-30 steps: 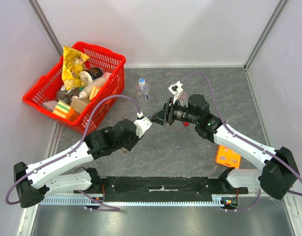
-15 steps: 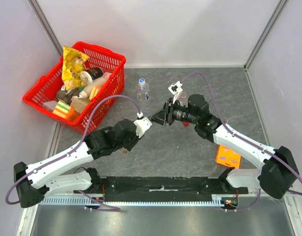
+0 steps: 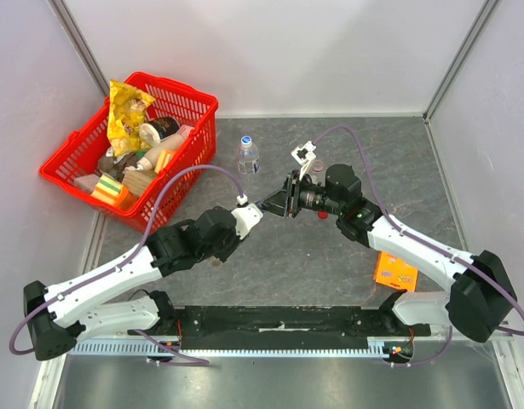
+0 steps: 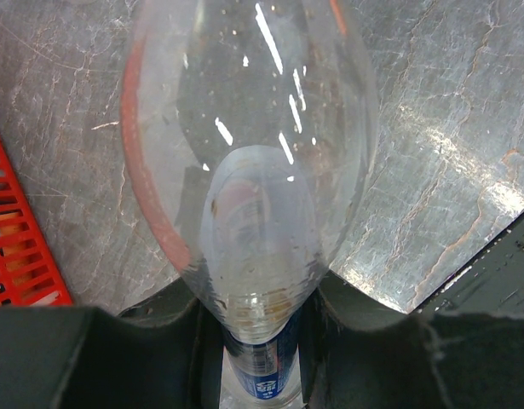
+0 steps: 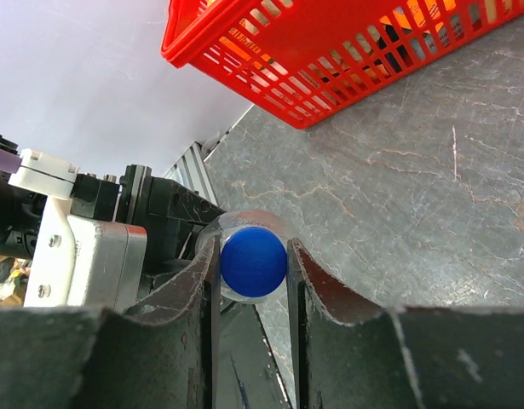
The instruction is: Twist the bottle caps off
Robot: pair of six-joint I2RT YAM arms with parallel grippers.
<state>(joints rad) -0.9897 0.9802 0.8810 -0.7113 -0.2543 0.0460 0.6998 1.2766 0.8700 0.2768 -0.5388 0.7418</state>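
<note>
My left gripper (image 4: 257,319) is shut on a small clear bottle (image 4: 253,170) with a blue label, held off the table. Its blue cap (image 5: 254,262) points at my right gripper (image 5: 254,268), whose fingers (image 5: 206,281) press on both sides of the cap. In the top view the two grippers meet nose to nose, left gripper (image 3: 231,239) and right gripper (image 3: 283,203), and the held bottle is mostly hidden between them. A second clear bottle (image 3: 248,156) stands upright behind them with its cap on. A small red thing (image 3: 322,214) lies under the right wrist; I cannot tell what it is.
A red basket (image 3: 189,102) full of snacks sits at the back left, its rim also in the right wrist view (image 5: 330,77). An orange packet (image 3: 394,271) lies beside the right arm. Walls enclose the table on three sides.
The right jaws have closed in onto the blue cap. Both arms and the held bottle have stayed almost where they were.
</note>
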